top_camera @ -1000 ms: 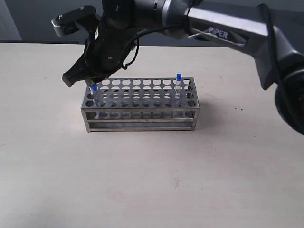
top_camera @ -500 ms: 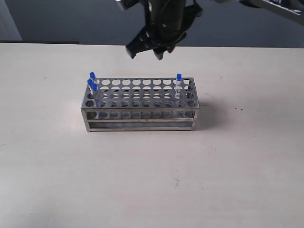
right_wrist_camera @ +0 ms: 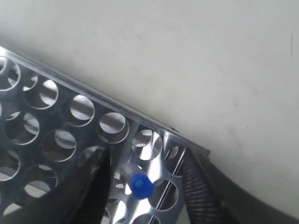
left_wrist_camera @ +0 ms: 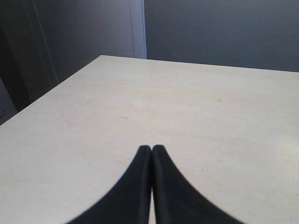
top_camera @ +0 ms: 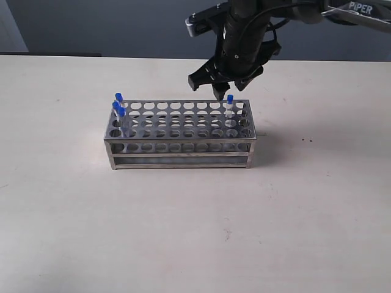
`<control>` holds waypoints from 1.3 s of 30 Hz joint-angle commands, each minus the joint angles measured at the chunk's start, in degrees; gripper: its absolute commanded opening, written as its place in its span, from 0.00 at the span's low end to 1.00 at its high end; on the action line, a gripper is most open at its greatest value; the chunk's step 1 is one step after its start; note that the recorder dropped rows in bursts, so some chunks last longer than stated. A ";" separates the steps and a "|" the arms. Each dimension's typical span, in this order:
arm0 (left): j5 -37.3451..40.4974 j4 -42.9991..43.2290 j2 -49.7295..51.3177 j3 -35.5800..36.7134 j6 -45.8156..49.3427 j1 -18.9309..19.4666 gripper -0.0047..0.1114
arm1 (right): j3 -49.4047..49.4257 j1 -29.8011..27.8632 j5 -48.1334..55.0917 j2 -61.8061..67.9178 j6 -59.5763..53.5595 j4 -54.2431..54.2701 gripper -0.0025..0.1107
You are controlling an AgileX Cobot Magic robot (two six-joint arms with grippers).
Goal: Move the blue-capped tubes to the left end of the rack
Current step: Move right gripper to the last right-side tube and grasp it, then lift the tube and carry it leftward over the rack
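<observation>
The steel rack [top_camera: 177,131] stands mid-table. Three blue-capped tubes [top_camera: 118,104] sit in holes at its left end. A fourth blue-capped tube [top_camera: 230,99] stands alone in the second row from the back near the right end. My right gripper [top_camera: 219,90] hovers open just above and behind that lone tube. In the right wrist view, its blue cap [right_wrist_camera: 139,184] lies between the two dark fingers [right_wrist_camera: 96,186] without touching either, over the rack [right_wrist_camera: 70,112]. My left gripper [left_wrist_camera: 152,148] is shut on nothing above bare tabletop and does not show in the exterior view.
The pale table [top_camera: 195,232] spreads around the rack on all sides. The right arm [top_camera: 360,15] reaches in from the upper right. The rack's other holes hold nothing.
My right gripper left the rack's left end, where three tubes now stand, lifted, crossed to the right and came down over the lone tube near the right end.
</observation>
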 commanded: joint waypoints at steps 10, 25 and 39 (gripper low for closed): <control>-0.64 -0.31 0.19 0.22 -0.10 -0.26 0.04 | 0.26 -0.29 -0.41 1.21 -0.36 -2.72 0.02; -0.64 -0.31 0.19 0.22 -0.10 -0.26 0.04 | 0.15 3.52 -3.12 -10.42 -0.50 -2.46 0.02; -0.64 -0.31 0.19 0.22 -0.10 -0.26 0.04 | 0.15 13.35 -13.21 -10.10 -10.92 9.78 0.02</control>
